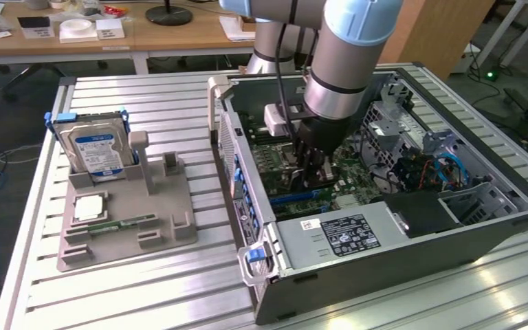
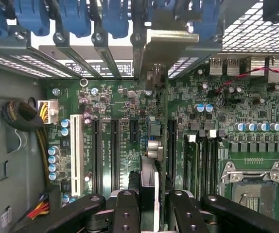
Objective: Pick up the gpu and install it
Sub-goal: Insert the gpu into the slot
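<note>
I see the gripper (image 2: 149, 206) clamped partway closed on the gpu (image 2: 148, 145), held edge-on between the fingers (image 2: 125, 211) (bracket toward twelve o'clock), above the motherboard (image 2: 227, 121) slots inside the computer case (image 1: 484, 227).

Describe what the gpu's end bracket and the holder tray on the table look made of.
gpu end bracket: looks like bare sheet metal, dull silvery sheen, folded edge. Holder tray: probably matte grey plastic, perhaps printed; uniform colour, no glare, blocky moulded posts.
</note>
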Robot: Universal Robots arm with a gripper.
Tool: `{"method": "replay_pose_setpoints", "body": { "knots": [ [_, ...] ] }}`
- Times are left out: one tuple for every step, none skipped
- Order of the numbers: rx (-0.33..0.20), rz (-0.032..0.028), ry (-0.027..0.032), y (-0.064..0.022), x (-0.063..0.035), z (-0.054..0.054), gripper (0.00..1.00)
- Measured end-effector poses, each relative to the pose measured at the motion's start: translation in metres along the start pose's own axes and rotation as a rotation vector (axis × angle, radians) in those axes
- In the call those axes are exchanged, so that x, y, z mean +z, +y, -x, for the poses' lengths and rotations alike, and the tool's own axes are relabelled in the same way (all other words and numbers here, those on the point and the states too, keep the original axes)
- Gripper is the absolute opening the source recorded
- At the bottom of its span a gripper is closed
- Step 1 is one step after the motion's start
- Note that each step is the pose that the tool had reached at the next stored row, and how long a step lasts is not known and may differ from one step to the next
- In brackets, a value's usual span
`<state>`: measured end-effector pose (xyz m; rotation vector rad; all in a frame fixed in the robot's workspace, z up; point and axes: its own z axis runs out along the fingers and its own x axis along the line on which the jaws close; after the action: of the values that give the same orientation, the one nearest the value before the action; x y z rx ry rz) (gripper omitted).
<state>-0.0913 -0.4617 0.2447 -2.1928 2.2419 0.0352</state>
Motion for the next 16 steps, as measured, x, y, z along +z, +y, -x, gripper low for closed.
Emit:
{"method": "replay_pose_setpoints", "body": {
  "knots": [
    [0.0, 0.0, 0.0, 0.0003, 0.0005, 0.0, 0.28],
    [0.0, 0.0001, 0.0001, 0.0004, 0.001, -0.0001, 0.28],
    [0.0, 0.0001, 0.0, 0.0006, 0.0015, -0.0001, 0.28],
    [0.0, 0.0, 0.0001, 0.0007, 0.0021, -0.0001, 0.28],
    [0.0, 0.0, 0.0, 0.0008, 0.0027, -0.0001, 0.28],
    [0.0, 0.0001, 0.0, 0.0009, 0.0034, -0.0001, 0.28],
    [0.0, 0.0001, 0.0001, 0.001, 0.004, -0.0001, 0.28],
    [0.0, 0.0001, 0.0, 0.0011, 0.0047, -0.0002, 0.28],
    [0.0, 0.0001, 0.0001, 0.0012, 0.0053, -0.0002, 0.28],
    [0.0, 0.0001, 0.0001, 0.0013, 0.006, -0.0002, 0.28],
    [0.0, 0.0, 0.0, 0.0014, 0.0066, -0.0002, 0.28],
    [0.0, 0.0, 0.0, 0.0015, 0.0073, -0.0002, 0.28],
    [0.0, 0.0001, 0.0001, 0.0015, 0.0077, -0.0002, 0.28],
    [0.0, 0.0002, 0.0003, 0.0016, 0.0078, -0.0003, 0.28],
    [0.0, 0.0002, 0.0003, 0.0016, 0.0078, -0.0003, 0.28],
    [0.0, 0.0002, 0.0003, 0.0016, 0.0078, -0.0003, 0.28]
  ]
}}
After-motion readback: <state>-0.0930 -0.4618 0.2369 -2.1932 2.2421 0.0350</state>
